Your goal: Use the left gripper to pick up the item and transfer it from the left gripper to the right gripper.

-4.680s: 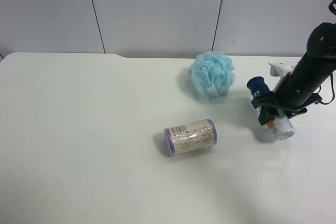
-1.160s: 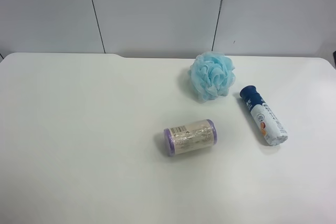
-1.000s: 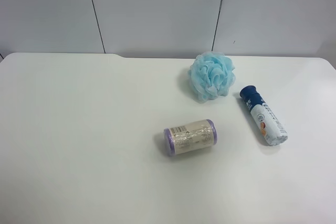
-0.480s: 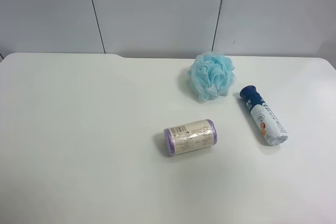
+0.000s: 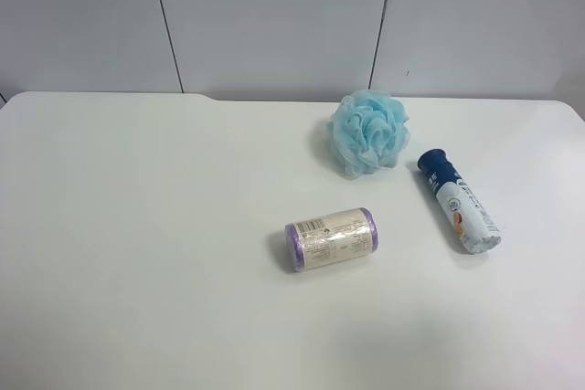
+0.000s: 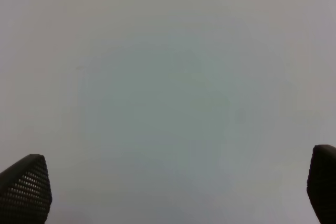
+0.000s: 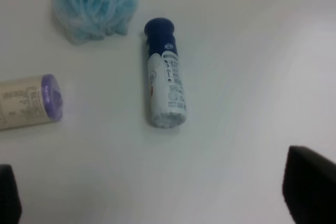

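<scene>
The bottle (image 5: 459, 202) lies on the counter (image 5: 137, 226) just beside the pouf (image 5: 368, 131), released; both tools, left (image 6: 168, 184) and right (image 7: 157, 192), gape wide, empty.

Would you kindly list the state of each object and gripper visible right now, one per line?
bottle: lying on its side on the table, dark blue cap on, not held.
purple-ended roll: lying on its side, untouched.
light blue mesh pouf: resting on the table beside the bottle's cap end.
right gripper: open, empty, above the table near the bottle.
left gripper: open, empty, over bare table.
</scene>
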Available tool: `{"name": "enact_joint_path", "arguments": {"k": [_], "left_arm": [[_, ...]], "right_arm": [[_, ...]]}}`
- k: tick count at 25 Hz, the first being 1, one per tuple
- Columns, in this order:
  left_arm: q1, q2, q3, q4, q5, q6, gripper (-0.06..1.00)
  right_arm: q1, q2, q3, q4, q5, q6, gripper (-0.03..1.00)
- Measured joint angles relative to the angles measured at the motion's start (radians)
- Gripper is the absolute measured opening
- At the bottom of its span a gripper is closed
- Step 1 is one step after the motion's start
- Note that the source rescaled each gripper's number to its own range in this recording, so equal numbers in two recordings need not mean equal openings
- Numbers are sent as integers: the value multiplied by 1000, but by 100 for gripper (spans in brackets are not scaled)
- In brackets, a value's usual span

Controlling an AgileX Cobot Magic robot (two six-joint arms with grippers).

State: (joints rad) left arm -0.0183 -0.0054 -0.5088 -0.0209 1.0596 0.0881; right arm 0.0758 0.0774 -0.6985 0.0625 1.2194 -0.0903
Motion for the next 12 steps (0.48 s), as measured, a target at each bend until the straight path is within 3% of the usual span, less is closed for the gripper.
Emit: {"name": "enact_joint_path", "arguments": {"k": [12], "left_arm": [[0, 0, 0, 0, 0, 0, 100]], "right_arm": [[0, -81, 145, -36, -87, -4, 100]]}}
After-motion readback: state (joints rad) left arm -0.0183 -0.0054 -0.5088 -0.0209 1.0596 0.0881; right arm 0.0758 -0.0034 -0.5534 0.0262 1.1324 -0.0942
